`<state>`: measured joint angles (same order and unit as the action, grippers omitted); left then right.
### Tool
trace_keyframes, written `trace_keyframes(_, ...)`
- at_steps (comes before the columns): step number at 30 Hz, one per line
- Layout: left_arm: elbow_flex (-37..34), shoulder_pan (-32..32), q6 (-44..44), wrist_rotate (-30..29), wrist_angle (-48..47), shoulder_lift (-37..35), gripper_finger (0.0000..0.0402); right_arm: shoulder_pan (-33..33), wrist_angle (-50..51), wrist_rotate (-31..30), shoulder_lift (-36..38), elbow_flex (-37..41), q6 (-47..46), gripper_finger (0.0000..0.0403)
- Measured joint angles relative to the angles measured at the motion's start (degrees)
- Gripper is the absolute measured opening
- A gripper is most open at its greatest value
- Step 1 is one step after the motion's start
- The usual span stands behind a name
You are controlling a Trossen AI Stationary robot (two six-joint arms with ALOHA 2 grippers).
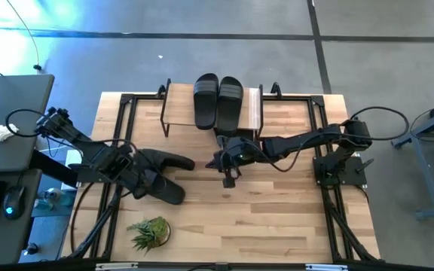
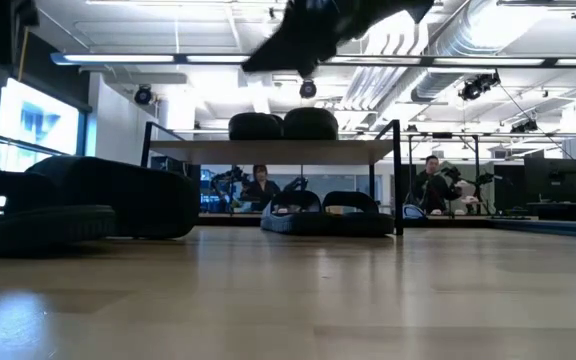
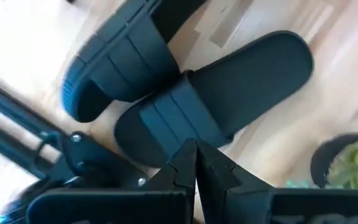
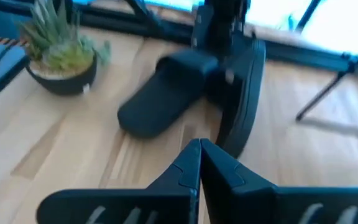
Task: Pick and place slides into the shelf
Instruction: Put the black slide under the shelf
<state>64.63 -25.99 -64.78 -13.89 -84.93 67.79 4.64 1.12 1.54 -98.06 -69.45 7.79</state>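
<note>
Two black slides (image 1: 218, 102) lie side by side on the shelf's light wood top (image 1: 178, 105). In the low view two more slides (image 2: 323, 213) sit on the table under it. Another pair (image 1: 164, 175) rests on the table at the left. My left gripper (image 3: 196, 160) is shut and hovers over the toe end of the nearer one (image 3: 229, 93); the second slide (image 3: 117, 62) lies beside it. My right gripper (image 1: 228, 178) is shut, holds nothing, and hangs above the table's middle, in front of the shelf, pointing toward that pair (image 4: 166, 99). My left gripper comes at the nearer slide from above, its shut fingertips (image 3: 185, 163) over the strap's edge (image 3: 166, 124). They do not touch it. That slide lies flat on the table.
A small potted plant (image 1: 149, 232) stands near the table's near left corner, close to the loose slides. Black frame rails run along the table's left and right sides. Bare wood spreads across the near middle and right (image 1: 277, 218). People sit in the room beyond the shelf.
</note>
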Motion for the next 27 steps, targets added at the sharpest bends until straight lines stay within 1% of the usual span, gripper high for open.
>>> trace_keyframes(2, -3.90, 0.01, -1.51, -0.54, 4.39, -0.94, 0.0000, -0.57, 3.09, 0.64, -0.19, 0.10, -0.19, 0.0001)
trace_keyframes(4, -7.63, 0.08, -2.61, -1.75, 10.82, -2.06, 0.0000, -0.66, 6.12, 0.88, -0.24, 0.20, 0.00, 0.0001)
trace_keyframes(6, -10.67, 0.08, -3.05, -4.13, 15.74, -3.01, 0.0001, -0.63, 7.44, 2.39, -0.24, 0.20, -0.20, 0.0002)
trace_keyframes(9, -13.59, 0.09, -4.92, -8.58, 18.31, -4.18, 0.0001, -0.50, 8.27, 5.62, -0.24, 0.20, -2.06, 0.0020)
trace_keyframes(11, -14.44, 0.14, -6.26, -11.03, 18.90, -4.96, 0.0006, -0.35, 7.34, 5.95, -0.24, 0.20, -3.24, 0.0042)
trace_keyframes(13, -14.77, 0.14, -6.36, -12.27, 19.16, -5.73, 0.0017, -0.35, 5.16, 5.38, -0.24, 0.20, -4.36, 0.0070)
trace_keyframes(16, -14.78, 0.10, -6.12, -13.42, 18.86, -6.74, 0.0043, -0.62, -1.10, 3.78, -1.41, 0.13, -6.62, 0.0114)
trace_keyframes(20, -14.79, 0.10, -3.98, -13.73, 18.46, -7.57, 0.0075, -0.72, -7.54, 1.54, -7.17, 0.15, -10.02, 0.0161)
trace_keyframes(23, -14.78, 0.10, -2.92, -13.57, 18.38, -7.72, 0.0089, -0.63, -11.12, 0.86, -12.00, 0.20, -12.21, 0.0182)
trace_keyframes(27, -14.78, 0.10, -2.76, -13.56, 18.38, -7.70, 0.0094, -0.98, -14.81, -5.49, -15.61, 0.22, -17.39, 0.0194)
